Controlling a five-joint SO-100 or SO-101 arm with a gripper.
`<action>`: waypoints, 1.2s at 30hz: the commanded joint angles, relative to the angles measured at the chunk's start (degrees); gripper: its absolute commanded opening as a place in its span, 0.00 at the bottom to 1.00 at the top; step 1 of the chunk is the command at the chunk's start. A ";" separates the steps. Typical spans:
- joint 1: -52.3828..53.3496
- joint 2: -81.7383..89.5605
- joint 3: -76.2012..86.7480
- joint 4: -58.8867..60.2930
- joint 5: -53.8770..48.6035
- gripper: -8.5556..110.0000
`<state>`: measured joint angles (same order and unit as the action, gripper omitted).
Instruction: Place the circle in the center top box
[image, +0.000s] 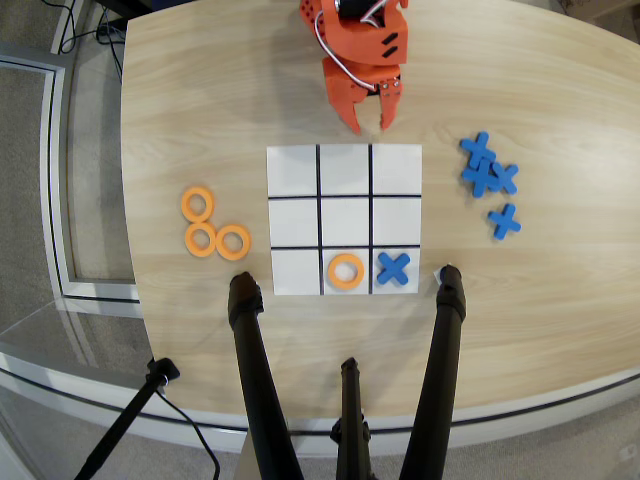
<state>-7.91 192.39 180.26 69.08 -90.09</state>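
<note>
An orange ring (345, 271) lies flat in the middle cell (327, 288) of the grid's row farthest from the robot's base, which is the bottom row in the overhead view. A blue cross (394, 267) lies in the cell to its right. The other cells of the white 3x3 grid (345, 170) are bare. My orange gripper (370, 126) hangs just above the grid's near edge at the top of the view, its fingers slightly apart and holding nothing.
Three more orange rings (210, 230) lie on the wood table left of the grid. Several blue crosses (488, 175) lie to the right. Black stand legs (255, 380) reach in from the bottom edge.
</note>
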 joint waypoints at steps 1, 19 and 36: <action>1.05 -0.09 3.25 2.64 -0.53 0.07; 65.21 2.11 3.25 5.27 -1.49 0.07; 94.39 2.02 3.25 5.27 -1.49 0.07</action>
<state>86.31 193.45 180.26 74.18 -91.67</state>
